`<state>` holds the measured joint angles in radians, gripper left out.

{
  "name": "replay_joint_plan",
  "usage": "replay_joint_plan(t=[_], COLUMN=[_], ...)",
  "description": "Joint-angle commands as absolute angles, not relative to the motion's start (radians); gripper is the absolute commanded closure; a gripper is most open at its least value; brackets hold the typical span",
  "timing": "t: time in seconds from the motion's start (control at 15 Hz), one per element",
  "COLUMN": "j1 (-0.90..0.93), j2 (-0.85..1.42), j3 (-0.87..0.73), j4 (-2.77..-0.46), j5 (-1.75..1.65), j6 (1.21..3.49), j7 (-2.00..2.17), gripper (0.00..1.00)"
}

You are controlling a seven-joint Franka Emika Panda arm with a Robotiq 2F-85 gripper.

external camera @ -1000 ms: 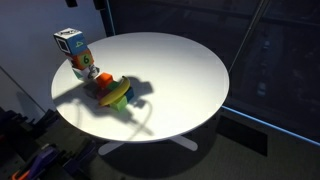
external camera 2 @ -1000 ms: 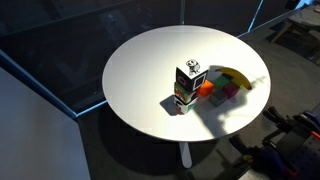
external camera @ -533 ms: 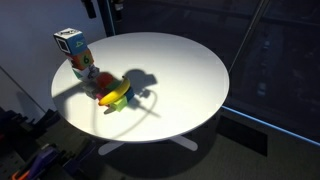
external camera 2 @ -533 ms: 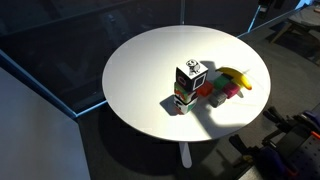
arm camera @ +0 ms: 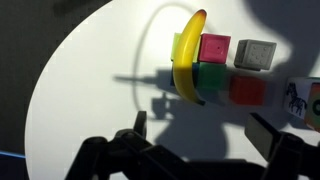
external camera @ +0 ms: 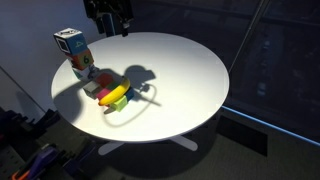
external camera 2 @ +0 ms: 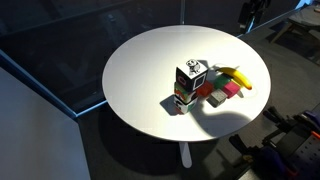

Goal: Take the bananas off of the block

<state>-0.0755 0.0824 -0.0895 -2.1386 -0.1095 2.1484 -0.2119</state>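
One green block (arm camera: 212, 80) partly under bananas (arm camera: 185, 60)

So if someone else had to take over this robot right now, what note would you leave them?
Gripper: jaws open, empty, up above the table, touching nothing.
Bananas: lying on the coloured blocks, beside the stack of picture cubes.
Done: nothing grasped yet.
Left: come down over the bananas, close on them, lift them off and set them on bare table.
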Motion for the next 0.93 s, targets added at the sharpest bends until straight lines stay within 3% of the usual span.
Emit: replay_joint_plan(t=[0.0, 0.4, 0.87], j1=[-0.08, -0.09, -0.112], j2=[0.162, 0.266, 0.35], j3=[-0.082, -0.08, -0.072], j4=[-2.108, -2.122, -2.117], j5=[-0.113, -0.1, -0.017], j6=[2.2, 2.336, 2.326], j7=[-0.213, -0.208, -0.205], gripper=[0.0, 0.0, 0.0])
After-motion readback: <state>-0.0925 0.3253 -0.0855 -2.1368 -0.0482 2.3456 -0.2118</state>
